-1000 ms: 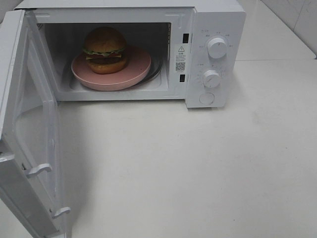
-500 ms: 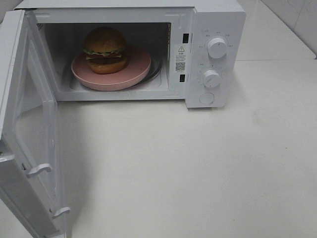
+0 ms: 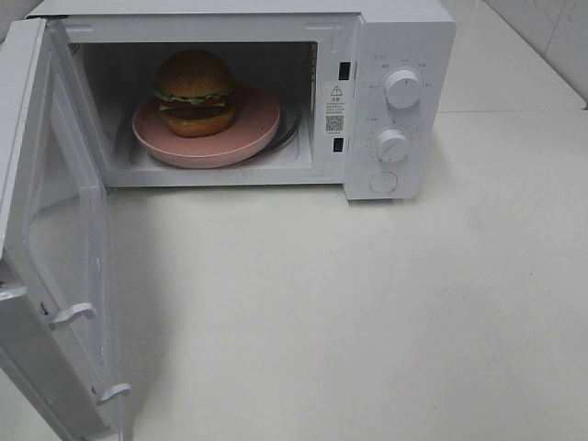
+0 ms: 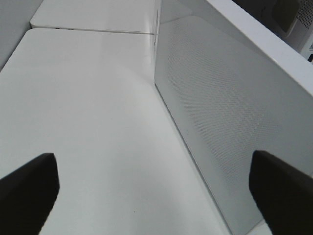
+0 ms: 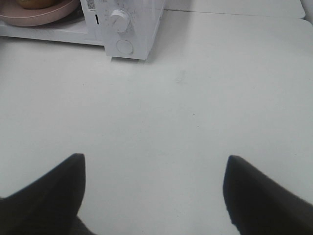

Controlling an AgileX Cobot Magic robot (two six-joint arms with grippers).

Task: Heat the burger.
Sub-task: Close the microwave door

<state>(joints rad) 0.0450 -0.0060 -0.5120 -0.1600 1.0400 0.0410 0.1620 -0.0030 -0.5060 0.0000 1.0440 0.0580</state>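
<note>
The burger [image 3: 194, 92] is sitting inside the microwave [image 3: 404, 37], on a round pink plate [image 3: 253, 129], towards the plate's left and back, its glossy bun on top and a green lettuce edge showing above the dark filling. The plate lies on the floor of the cavity, its front rim near the opening. The door [image 3: 46, 230] is swung wide open on the left, two white latch hooks sticking out of its inner edge. On the control panel to the right there is an upper knob [image 3: 403, 88], a lower knob [image 3: 392, 145] and a round button [image 3: 383, 182] below them. Neither arm shows from the high camera. The left gripper [image 4: 152, 166] hangs over the white table [image 3: 367, 312] just beside the door's perforated outer face, fingers spread wide with nothing between them. The right gripper [image 5: 154, 157] is out in front of the microwave and well apart from it, over bare tabletop, its dark fingers [image 5: 54, 191] parted too and holding nothing.
</note>
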